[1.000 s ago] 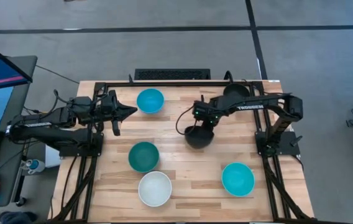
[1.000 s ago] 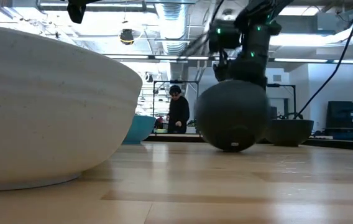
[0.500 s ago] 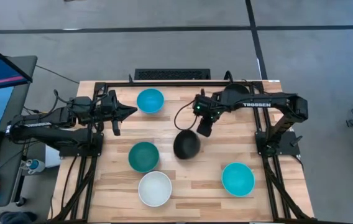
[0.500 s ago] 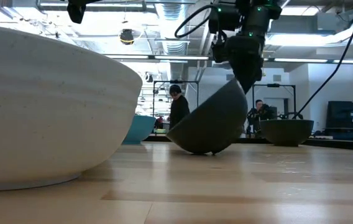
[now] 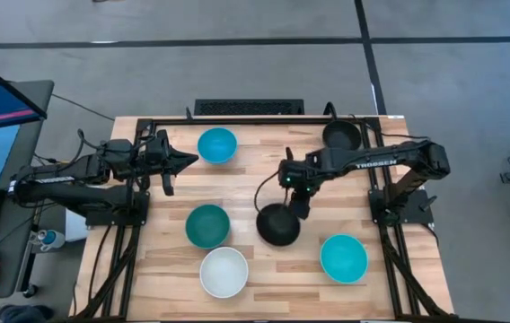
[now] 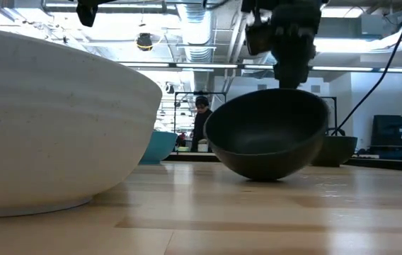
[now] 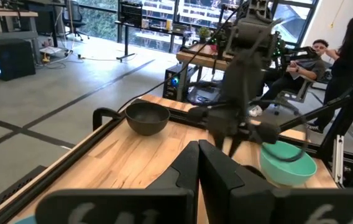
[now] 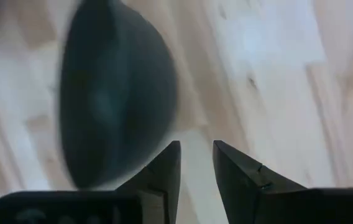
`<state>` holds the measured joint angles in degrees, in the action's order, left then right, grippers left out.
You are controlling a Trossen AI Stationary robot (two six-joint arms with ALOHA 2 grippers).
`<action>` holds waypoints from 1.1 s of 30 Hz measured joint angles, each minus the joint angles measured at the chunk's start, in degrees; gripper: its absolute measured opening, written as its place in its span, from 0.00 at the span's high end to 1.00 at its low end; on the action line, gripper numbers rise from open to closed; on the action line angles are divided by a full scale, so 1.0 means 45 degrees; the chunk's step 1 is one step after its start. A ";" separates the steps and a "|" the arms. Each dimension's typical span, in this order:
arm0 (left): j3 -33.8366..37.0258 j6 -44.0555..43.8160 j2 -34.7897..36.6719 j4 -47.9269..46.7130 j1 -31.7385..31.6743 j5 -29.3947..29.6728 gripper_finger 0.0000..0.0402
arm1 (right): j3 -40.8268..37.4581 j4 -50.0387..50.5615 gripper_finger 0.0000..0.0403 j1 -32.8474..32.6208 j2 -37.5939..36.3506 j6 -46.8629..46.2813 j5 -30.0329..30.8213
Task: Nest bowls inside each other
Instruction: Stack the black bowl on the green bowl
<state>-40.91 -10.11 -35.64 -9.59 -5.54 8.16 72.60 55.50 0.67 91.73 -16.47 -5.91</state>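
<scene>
Six bowls sit apart on the wooden table: cyan (image 5: pixel 217 144) at the far side, dark teal (image 5: pixel 207 225), white (image 5: pixel 224 272) near the front, cyan (image 5: pixel 343 257) at the near right, and black (image 5: pixel 341 135) at the far right. Another black bowl (image 5: pixel 277 226) rests mid-table on its rounded underside, its mouth (image 6: pixel 265 134) tipped toward the near edge. My right gripper (image 5: pixel 298 208) stands open just above that bowl's far right rim, with only bare wood between its fingers (image 8: pixel 196 152). My left gripper (image 5: pixel 192 160) waits shut beside the far cyan bowl. My right gripper has nothing between its fingers. The outer side of one finger (image 8: pixel 169 158) stands right against the tilted black bowl's rim (image 8: pixel 158 134). I cannot tell whether they touch.
A black frame rail (image 5: pixel 246 120) runs along the table's far edge, and arm stands sit at both sides. The white bowl (image 6: pixel 45 120) fills the low view's left. Bare wood lies between the dark teal bowl and the near cyan bowl, around the tilted black bowl.
My right gripper has moved from mid-table toward the near edge and up, bringing the black bowl with it. The bowl first showed its underside to the near edge. It has turned about and now rests on the table with its mouth tipped toward the near edge.
</scene>
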 joint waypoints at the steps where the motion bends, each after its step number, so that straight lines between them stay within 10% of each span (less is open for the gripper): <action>1: 0.0000 0.0000 0.0000 -0.0004 0.0000 0.0000 1.00 | 0.0000 -0.0030 0.71 -0.0096 -0.0114 -0.0288 0.0000; 33: 0.0000 0.0000 0.0001 -0.0004 -0.0001 -0.0015 1.00 | 0.0000 -0.0344 0.71 -0.0866 0.0372 -0.0769 0.1433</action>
<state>-40.91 -10.11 -35.63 -9.61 -5.55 8.10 72.60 53.96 -3.23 93.41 -19.93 0.54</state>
